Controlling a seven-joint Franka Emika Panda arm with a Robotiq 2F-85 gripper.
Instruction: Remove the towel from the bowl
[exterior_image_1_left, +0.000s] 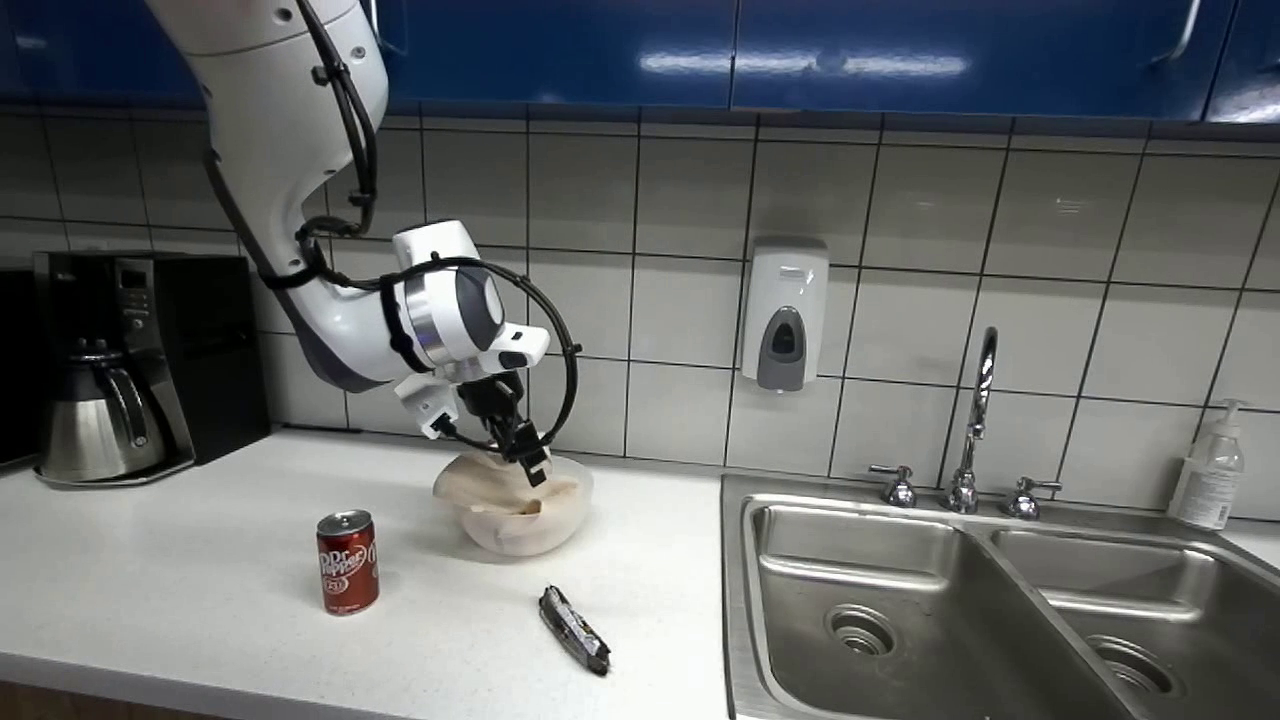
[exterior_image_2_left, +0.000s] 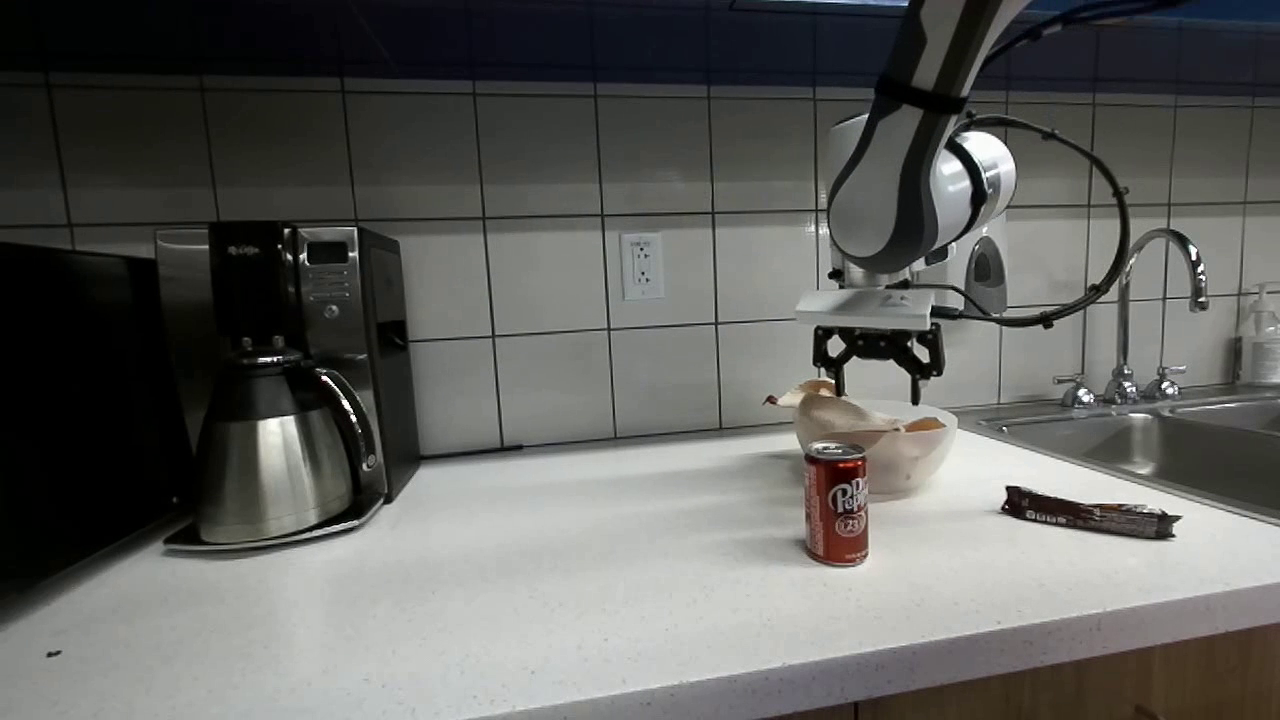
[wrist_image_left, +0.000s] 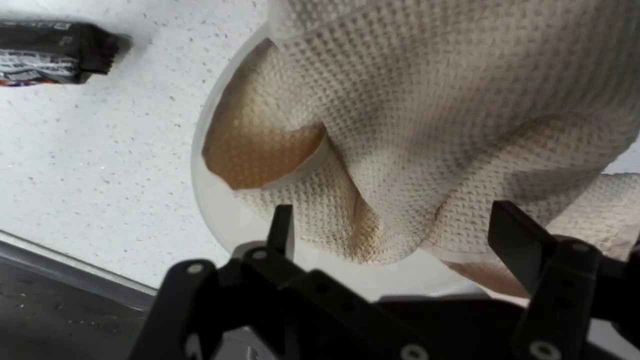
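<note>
In an exterior view, left to right: the towel (exterior_image_2_left: 845, 415) lies bunched in the bowl (exterior_image_2_left: 925, 465), one end projecting past the left rim. The hand (exterior_image_2_left: 877, 395) is positioned above the bowl, spread wide, nothing gripped; most of the towel lies below it and to the left in that view. In the wrist view, folds lie within the gap between the fingers (wrist_image_left: 520, 245) and run upward to the right, across the closing direction; contact cannot be confirmed. Descent, then closure, should capture these folds. Right of the bowl, a wrapped bar (exterior_image_2_left: 1090, 515) lies on the counter (exterior_image_2_left: 600, 550).
</note>
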